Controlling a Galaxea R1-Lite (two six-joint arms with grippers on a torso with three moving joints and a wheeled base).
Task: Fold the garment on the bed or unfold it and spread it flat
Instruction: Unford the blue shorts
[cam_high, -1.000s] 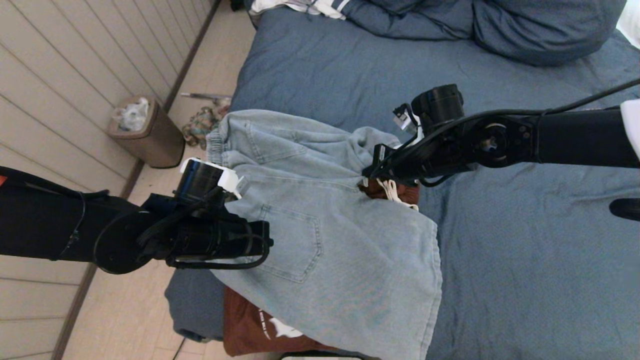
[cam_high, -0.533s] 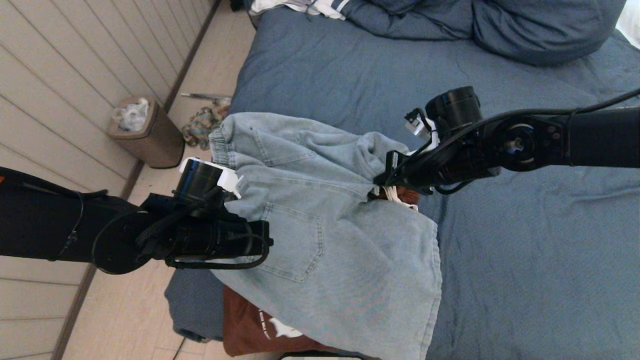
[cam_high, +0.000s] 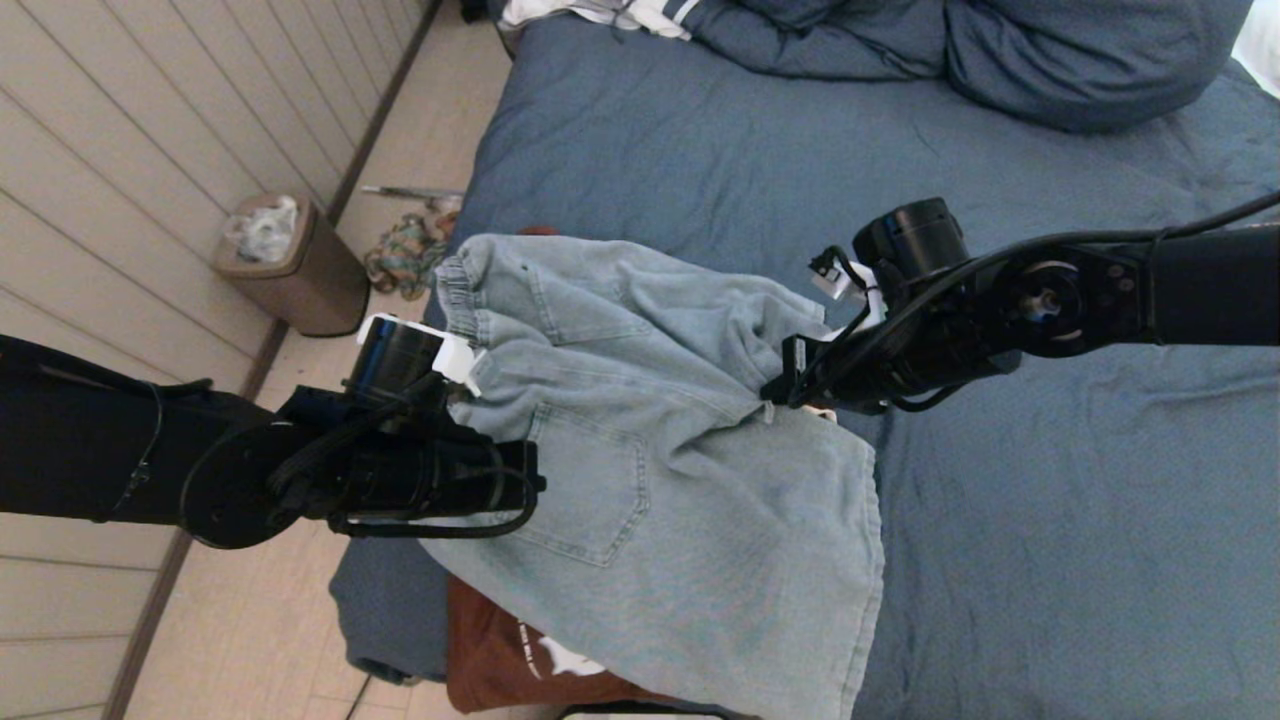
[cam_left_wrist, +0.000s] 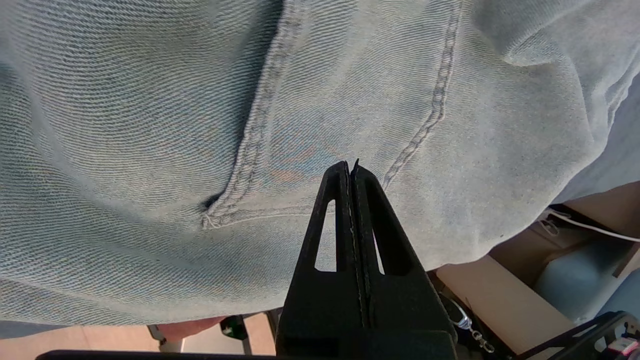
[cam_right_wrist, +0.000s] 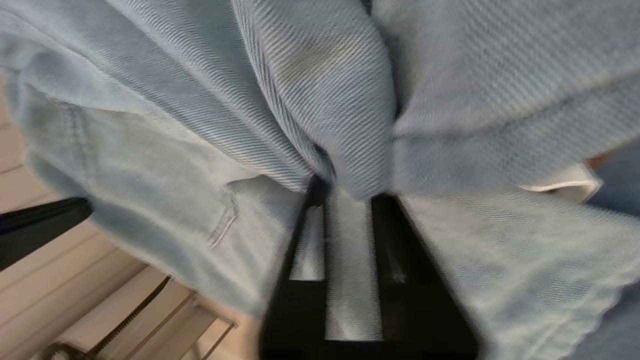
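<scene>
Denim shorts (cam_high: 640, 450) lie rumpled at the bed's (cam_high: 1050, 520) near-left corner. My left gripper (cam_left_wrist: 352, 167) is pressed closed against them; my right gripper (cam_high: 790, 385) stands parted around a fold. Next, I'd release fully and smooth it flat.

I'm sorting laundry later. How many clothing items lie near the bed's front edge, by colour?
Light blue denim: 1, the denim shorts, bunched at the right gripper
Rust-brown: 1, the brown garment peeking out beneath them on the bed
Total: 2
</scene>
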